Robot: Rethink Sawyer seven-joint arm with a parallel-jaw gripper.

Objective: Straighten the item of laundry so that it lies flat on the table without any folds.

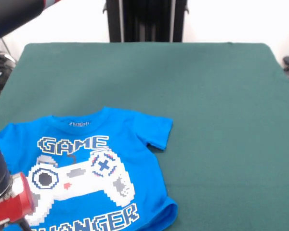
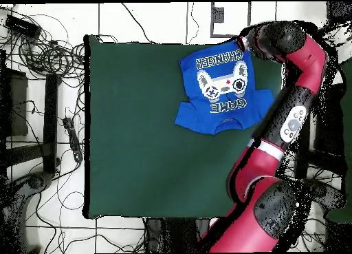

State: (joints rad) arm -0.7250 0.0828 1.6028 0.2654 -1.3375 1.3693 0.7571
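The item of laundry (image 1: 86, 163) is a bright blue T-shirt lying print side up, with a white game controller and "GAME CHANGER" showing. It sits near the front left of the green table (image 1: 212, 106), and its lower part runs off the picture's bottom. Its right sleeve (image 1: 156, 130) lies spread, and the hem corner (image 1: 167, 214) curls up slightly. In the overhead view the shirt (image 2: 220, 86) lies by the table's top right corner. My gripper (image 2: 242, 45) hangs over the shirt's hem corner there. In the front view the red and black wrist (image 1: 7, 199) shows at the lower left.
The red arm (image 2: 292, 120) runs along the table's right side in the overhead view. Cables and stands (image 2: 41, 93) lie on the floor to the left of the table (image 2: 137, 141). A black post (image 1: 144, 19) stands behind the table's far edge.
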